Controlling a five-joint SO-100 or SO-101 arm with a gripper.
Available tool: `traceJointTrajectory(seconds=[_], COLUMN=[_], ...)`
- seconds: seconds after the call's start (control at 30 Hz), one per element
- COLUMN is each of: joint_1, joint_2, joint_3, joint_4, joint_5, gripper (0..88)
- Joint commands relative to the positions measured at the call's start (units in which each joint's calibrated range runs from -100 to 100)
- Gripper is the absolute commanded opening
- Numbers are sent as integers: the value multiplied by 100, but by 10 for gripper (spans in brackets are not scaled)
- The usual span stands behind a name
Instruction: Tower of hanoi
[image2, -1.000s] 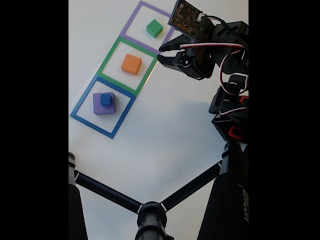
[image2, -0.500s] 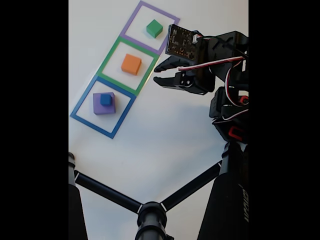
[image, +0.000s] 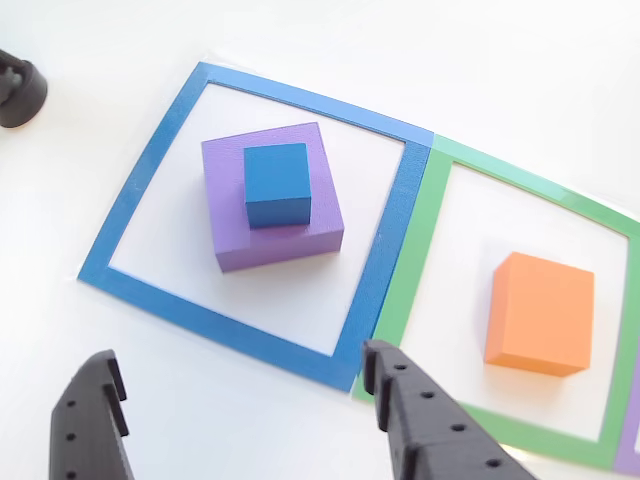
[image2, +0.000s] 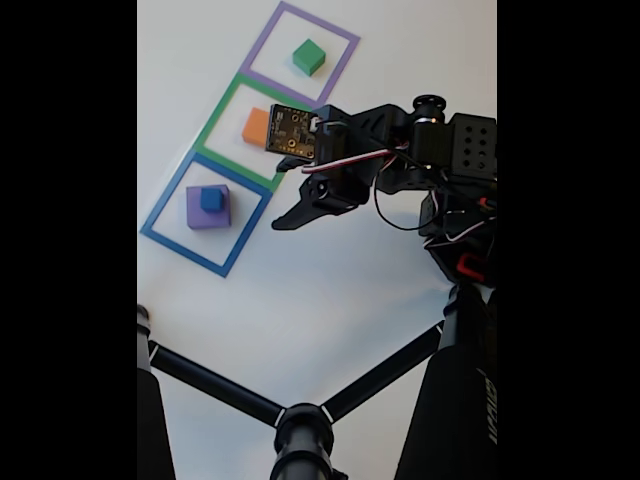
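A small blue cube (image: 276, 184) (image2: 211, 199) sits on top of the wide purple block (image: 232, 222) (image2: 200, 215), both inside the blue outline. The orange block (image: 540, 312) (image2: 254, 125) rests alone in the green outline, and my arm covers its right part in the fixed view. In the purple outline stands the green block (image2: 308, 57). My gripper (image: 238, 358) (image2: 278, 196) is open and holds nothing. It hovers over the border between the blue and green outlines, short of the purple and blue stack.
The flat blue outline (image: 140, 190), green outline (image: 420, 230) and purple outline (image2: 262, 38) lie in a row on the white table. A black tripod (image2: 300, 430) spreads its legs near the front edge, and one foot (image: 20, 92) stands just outside the blue outline.
My open gripper has swung from beside the purple outline across the green one toward the blue outline, now covering part of the orange block. No block has moved.
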Motion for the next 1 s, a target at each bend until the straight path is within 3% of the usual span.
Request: traceJointTrajectory(seconds=[0.0,0.33,0.5,0.73,0.97], joint_1=[-28,-95,-28,-38,-28], joint_2=[935,3381,4593,6054,6716], joint_3=[585,1167,1167,831,485], joint_4=[-3016,-6822,-8174,-9445,-9761], joint_5=[36,36,36,36,36], gripper=[273,342,352,352,356])
